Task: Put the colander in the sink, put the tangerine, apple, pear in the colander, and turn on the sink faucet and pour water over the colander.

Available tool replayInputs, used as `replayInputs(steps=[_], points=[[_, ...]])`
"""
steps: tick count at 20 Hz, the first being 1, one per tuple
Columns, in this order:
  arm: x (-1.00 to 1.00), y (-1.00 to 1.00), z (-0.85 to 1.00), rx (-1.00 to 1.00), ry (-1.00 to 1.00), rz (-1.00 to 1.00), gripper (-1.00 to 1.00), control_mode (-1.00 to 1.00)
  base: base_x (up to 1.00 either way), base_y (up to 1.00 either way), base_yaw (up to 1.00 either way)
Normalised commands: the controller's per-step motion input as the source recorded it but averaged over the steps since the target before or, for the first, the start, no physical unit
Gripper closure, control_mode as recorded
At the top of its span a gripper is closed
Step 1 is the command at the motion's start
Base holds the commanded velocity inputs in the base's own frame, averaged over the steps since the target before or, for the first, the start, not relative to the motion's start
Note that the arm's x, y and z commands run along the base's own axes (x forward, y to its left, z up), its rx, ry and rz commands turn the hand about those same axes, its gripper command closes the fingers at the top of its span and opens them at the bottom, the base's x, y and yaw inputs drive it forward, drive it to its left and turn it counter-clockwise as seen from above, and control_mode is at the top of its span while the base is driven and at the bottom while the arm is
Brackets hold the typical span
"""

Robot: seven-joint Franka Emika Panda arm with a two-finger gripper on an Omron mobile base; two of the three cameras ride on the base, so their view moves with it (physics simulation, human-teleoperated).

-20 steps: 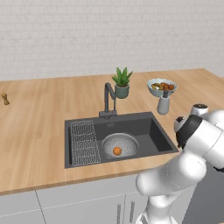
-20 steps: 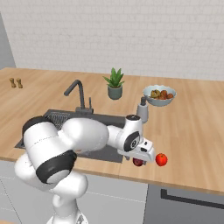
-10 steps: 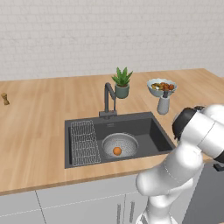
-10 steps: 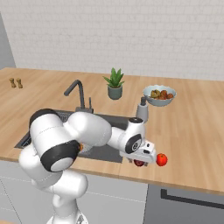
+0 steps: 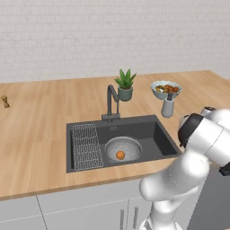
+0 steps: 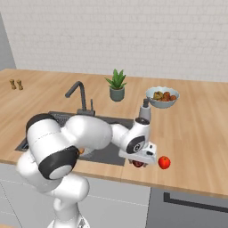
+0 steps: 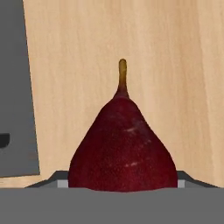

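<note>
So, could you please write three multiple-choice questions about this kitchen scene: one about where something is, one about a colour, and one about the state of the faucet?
1. Where is the tangerine?
A. In the fruit bowl
B. In the colander
C. On the counter

2. What colour is the pear between the gripper's fingers?
A. Green
B. Yellow
C. Dark red

3. What is the state of the sink faucet?
A. No water runs from it
B. Water streams from it
C. It lies on its side

Answers:
1 B: the tangerine lies inside the colander, which stands in the sink.
2 C: the hand view shows the maroon pear between the gripper's fingers.
3 A: the sink faucet stands upright, with no stream below its spout.
</note>
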Motion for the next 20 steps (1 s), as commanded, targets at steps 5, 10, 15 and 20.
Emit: replayInputs(steps=[5,10,15,20], points=[[0.0,0.94,0.46,0.2,-0.01,0.13,1.0,-1.0,0.0,0.0,0.0],[0.01,1.0,0.38,0.17,0.0,0.12,1.0,-1.0,0.0,0.0,0.0],[0.16,1.0,0.09,0.14,0.0,0.1,1.0,-1.0,0.0,0.0,0.0],[0.4,1.0,0.0,0.11,0.0,0.06,1.0,-1.0,0.0,0.0,0.0]])
